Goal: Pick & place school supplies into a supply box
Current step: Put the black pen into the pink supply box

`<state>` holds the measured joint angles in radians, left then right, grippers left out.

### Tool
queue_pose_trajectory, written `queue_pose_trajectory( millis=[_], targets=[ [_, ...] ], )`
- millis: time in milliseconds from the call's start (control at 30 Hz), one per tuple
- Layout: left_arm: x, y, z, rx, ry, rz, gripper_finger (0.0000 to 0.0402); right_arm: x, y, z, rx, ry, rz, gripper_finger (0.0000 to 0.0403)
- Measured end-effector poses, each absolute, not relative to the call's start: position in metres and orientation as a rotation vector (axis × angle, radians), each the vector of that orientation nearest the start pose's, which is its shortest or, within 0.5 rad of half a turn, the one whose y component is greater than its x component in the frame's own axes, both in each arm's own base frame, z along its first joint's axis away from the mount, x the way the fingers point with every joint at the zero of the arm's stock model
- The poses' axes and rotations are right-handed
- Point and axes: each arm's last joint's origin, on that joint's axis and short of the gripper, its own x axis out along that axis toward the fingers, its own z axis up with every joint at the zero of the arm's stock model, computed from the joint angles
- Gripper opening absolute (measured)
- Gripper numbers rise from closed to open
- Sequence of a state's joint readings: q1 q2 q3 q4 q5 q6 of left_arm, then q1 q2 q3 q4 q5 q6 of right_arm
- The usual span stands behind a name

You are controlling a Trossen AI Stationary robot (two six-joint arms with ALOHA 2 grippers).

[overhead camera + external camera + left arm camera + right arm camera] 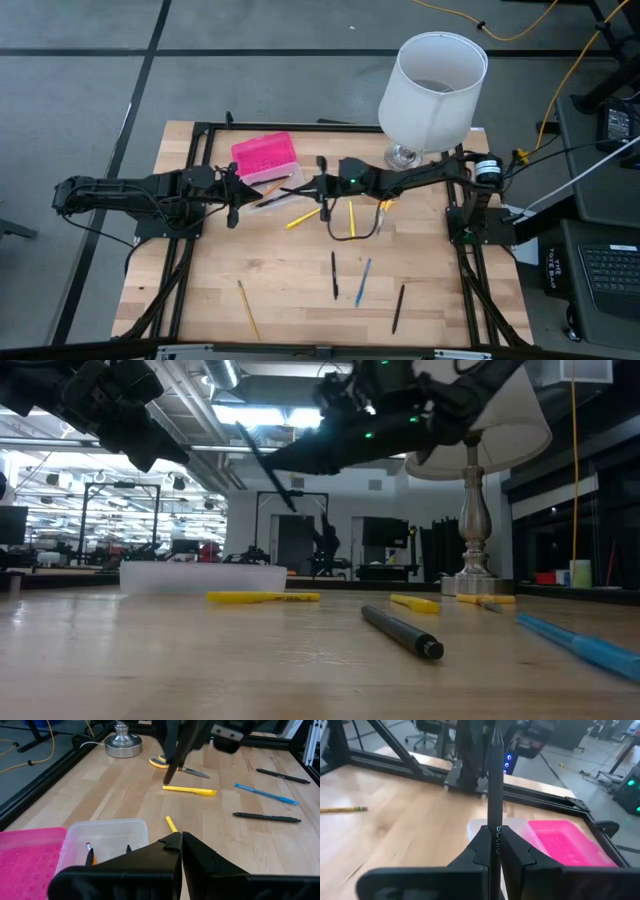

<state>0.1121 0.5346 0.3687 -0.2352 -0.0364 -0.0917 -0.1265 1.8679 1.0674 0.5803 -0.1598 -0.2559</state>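
Note:
The supply box lies open at the far left, its pink lid (262, 154) beside its clear base (273, 179), which holds a couple of pens (90, 854). My right gripper (303, 187) reaches in from the right, just short of the base, shut on a black pen (265, 465). My left gripper (181, 840) hovers shut and empty by the base's left side. Loose on the wood lie yellow pens (303, 217), two black pens (334, 275), a blue pen (363, 282), a pencil (248, 310) and scissors (175, 767). My right gripper pinches the black pen's barrel (495, 839) between its two fingers. The fingers come nearly level from the table's right and lie across the pen. The pen slants, upper end (240, 428) toward the box, lower end (298, 508) below the fingers, lifted clear of the table.
A white lampshade on a metal foot (432, 85) stands at the far right, close behind my right arm. A black frame rail (205, 160) runs along the table's edges. A pencil lies at the near left (190, 290).

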Motion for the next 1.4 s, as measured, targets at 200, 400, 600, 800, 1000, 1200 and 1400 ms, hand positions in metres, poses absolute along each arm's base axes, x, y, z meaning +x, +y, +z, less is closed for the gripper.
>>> queue_pose_trajectory(
  millis=[200, 400, 600, 800, 1000, 1200, 1400],
  targets=[
    [0.132, 0.016, 0.219, -0.106, 0.394, 0.165, 0.0006, 0.422, -0.048, 0.198, -0.229, 0.275, 0.073, 0.0023],
    [0.133, 0.016, 0.22, -0.082, 0.388, 0.167, 0.0006, 0.425, -0.046, 0.202, -0.232, 0.271, 0.087, 0.0023],
    [0.137, 0.017, 0.232, -0.014, 0.262, 0.177, 0.0007, 0.426, -0.041, 0.203, -0.235, 0.262, 0.097, 0.0023],
    [0.142, 0.018, 0.234, -0.018, 0.231, 0.178, 0.0036, 0.428, -0.041, 0.21, -0.246, 0.184, 0.09, 0.0023],
    [0.153, 0.019, 0.23, -0.002, 0.248, 0.17, 0.0092, 0.429, -0.04, 0.217, -0.254, 0.107, 0.112, 0.0023],
    [0.167, 0.02, 0.231, 0.02, 0.194, 0.168, 0.0142, 0.429, -0.04, 0.221, -0.257, 0.069, 0.116, 0.0023],
    [0.176, 0.02, 0.231, 0.026, 0.163, 0.131, 0.017, 0.429, -0.04, 0.222, -0.259, 0.062, 0.115, 0.0023]
  ],
)
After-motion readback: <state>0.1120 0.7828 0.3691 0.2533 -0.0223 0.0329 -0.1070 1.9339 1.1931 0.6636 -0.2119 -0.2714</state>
